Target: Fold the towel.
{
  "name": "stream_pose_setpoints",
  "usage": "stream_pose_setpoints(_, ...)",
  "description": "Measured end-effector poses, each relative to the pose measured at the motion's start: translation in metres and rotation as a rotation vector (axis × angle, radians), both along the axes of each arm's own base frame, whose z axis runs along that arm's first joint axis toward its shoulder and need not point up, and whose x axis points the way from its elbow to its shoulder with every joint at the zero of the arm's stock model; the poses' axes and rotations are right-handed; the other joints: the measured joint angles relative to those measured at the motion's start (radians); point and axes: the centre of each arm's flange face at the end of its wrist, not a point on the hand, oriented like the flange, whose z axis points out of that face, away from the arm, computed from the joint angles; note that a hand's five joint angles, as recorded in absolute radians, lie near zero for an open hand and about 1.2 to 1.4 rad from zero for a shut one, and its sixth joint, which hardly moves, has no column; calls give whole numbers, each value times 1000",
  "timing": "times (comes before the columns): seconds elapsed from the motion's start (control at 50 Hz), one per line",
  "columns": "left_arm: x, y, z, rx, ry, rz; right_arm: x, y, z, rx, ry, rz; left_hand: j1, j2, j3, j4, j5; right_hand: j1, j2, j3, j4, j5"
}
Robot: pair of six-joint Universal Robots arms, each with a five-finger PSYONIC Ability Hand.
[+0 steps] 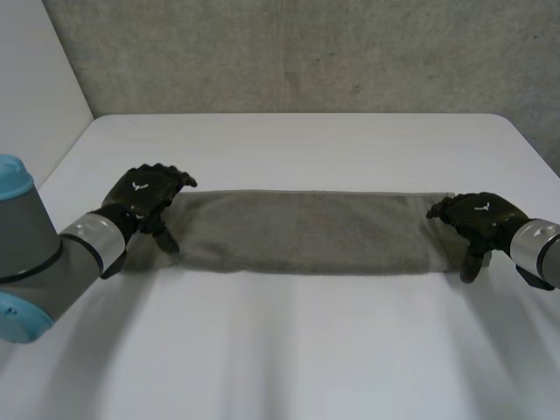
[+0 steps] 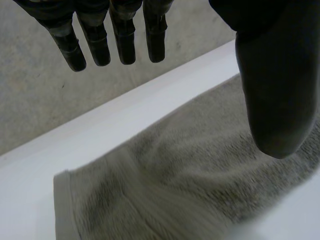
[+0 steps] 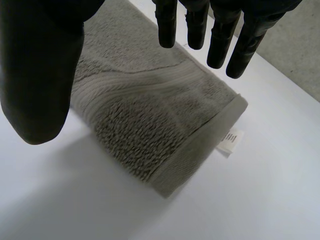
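Step, judged: between folds, towel (image 1: 302, 232) lies as 1 long strip | left hand (image 1: 144, 197), right hand (image 1: 479, 217): fingers (image 2: 124, 35) spread, empty, a short end beneath each | next: pinch ends, fold across.

Head cam: behind & btwn my arms (image 1: 35, 254), looks down on whole table (image 1: 289, 350). Wrist cams: along left hand (image 2: 272, 75) / right hand (image 3: 40, 65), close over towel (image 1: 306, 232) ends, which head cam shares.
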Motion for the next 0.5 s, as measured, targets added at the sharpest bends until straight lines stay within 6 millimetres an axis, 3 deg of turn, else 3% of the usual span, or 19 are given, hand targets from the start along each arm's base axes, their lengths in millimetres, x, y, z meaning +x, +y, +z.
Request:
stream_pose_setpoints(0.2, 1, 10, -8, 0, -33, 83, 0, -3, -12, -66, 2, 4, 0, 0, 0, 0, 0, 34, 28, 0, 0, 47)
stream_pose_setpoints(0.5, 2, 9, -2, -34, -27, 94, 0, -14, -25, -121, 9, 6, 0, -2, 0, 0, -2, 291, 291, 0, 0, 312)
